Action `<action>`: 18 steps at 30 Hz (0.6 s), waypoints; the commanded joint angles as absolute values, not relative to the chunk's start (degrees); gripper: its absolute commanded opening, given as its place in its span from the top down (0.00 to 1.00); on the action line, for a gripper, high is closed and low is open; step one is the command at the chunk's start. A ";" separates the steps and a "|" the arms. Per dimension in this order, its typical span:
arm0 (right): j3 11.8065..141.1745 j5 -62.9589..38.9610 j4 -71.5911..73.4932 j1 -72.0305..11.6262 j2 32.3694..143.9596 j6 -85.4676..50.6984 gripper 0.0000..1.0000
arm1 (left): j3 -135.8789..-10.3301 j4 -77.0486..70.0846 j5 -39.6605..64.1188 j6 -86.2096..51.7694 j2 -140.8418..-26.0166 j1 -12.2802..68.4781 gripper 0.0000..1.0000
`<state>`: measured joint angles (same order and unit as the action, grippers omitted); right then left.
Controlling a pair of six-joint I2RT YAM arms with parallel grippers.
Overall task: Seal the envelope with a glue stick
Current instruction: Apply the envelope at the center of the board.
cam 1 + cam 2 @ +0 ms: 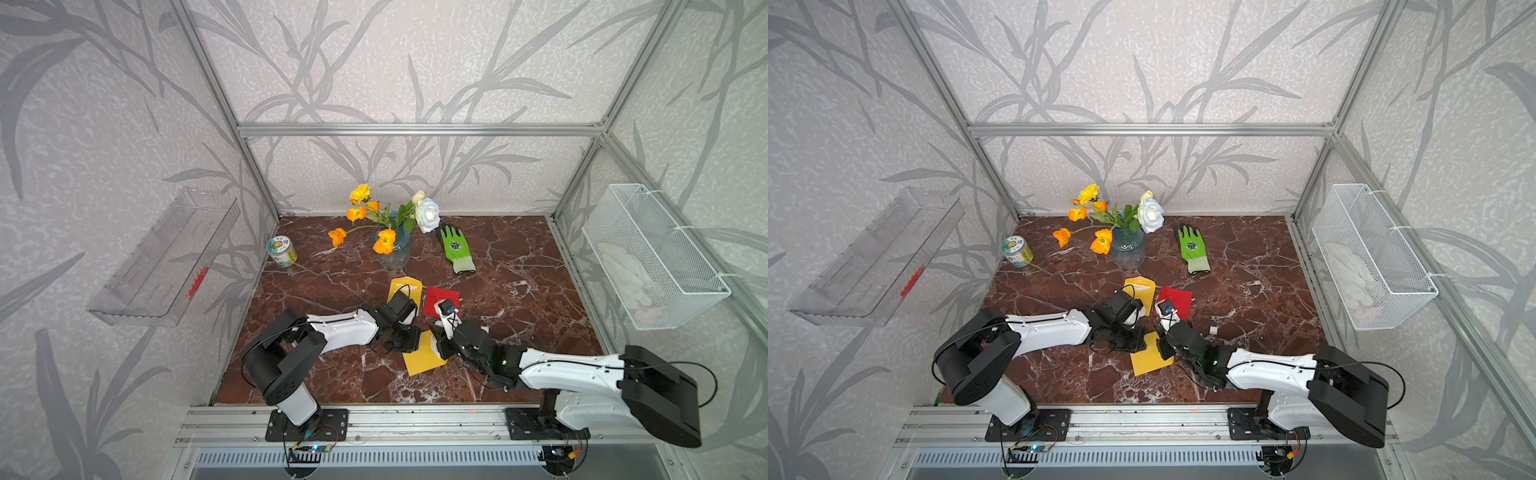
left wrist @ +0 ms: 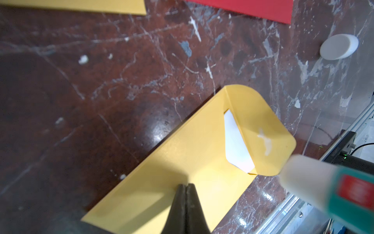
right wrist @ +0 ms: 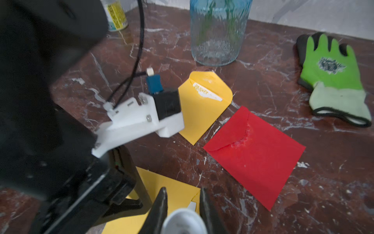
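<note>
Closest to the lens in the right wrist view, the right gripper [image 3: 183, 193] has its two black fingers [image 3: 162, 202] clamped on either side of the small white plastic glue stick with a teal label band [image 3: 183, 221]. The stick's round white end fills the gap between them.

From the left wrist view the same glue stick [image 2: 323, 186] comes in uncapped. Its pale tip sits right at the edge of the open rounded flap [image 2: 263, 121] of a yellow paper envelope [image 2: 182, 158]. The tip is blurred, so I cannot tell whether it touches the paper. A whitish smear of glue [image 2: 265, 141] lies across the flap, and a white sheet [image 2: 236, 145] shows in the envelope's mouth.

The left gripper [image 2: 185, 185] has its jaws fully together with nothing between them, and its tips press down on the envelope's body (well back from the flap). In both top views the two arms reach in from the front rail and meet over this envelope.

The white cap [image 2: 339, 47] lies by itself on the dark red marble tabletop [image 1: 519, 270], apart from the envelope. Farther back lie a second yellow envelope [image 3: 202, 113] with its flap open and a red paper envelope [image 3: 255, 154] with its flap down, just beside each other.

Behind them stands a ribbed clear glass vase [image 1: 392, 251] of orange, yellow and white flowers. A green-and-black work glove [image 1: 457, 249] lies flat to one side of it, and a small printed tin can [image 1: 281, 251] stands to the other, near the wall.
</note>
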<state>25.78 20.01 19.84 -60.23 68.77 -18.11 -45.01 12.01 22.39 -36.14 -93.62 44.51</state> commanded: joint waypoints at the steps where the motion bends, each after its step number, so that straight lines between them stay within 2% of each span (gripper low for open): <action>1: 27.68 20.53 14.41 -59.07 63.40 -17.49 1.00 | -46.03 16.23 19.34 -35.87 -95.29 44.30 0.95; 5: 26.54 17.82 11.14 -54.46 58.19 -20.70 1.00 | -48.58 16.99 19.51 -35.78 -95.25 44.32 0.91; 10: 23.12 18.17 10.82 -50.31 52.31 -22.68 1.00 | -52.55 17.80 21.48 -36.81 -93.51 44.34 0.77; 12: 22.31 18.21 8.95 -48.85 49.93 -23.15 1.00 | -54.05 17.92 22.86 -37.50 -92.51 44.38 0.70; 14: 21.48 18.48 7.71 -47.93 47.89 -23.75 1.00 | -56.03 19.28 23.39 -37.01 -92.07 44.51 0.57; 18: 19.20 19.27 6.02 -47.23 44.27 -25.49 1.00 | -60.82 24.60 22.68 -32.65 -94.12 44.54 0.46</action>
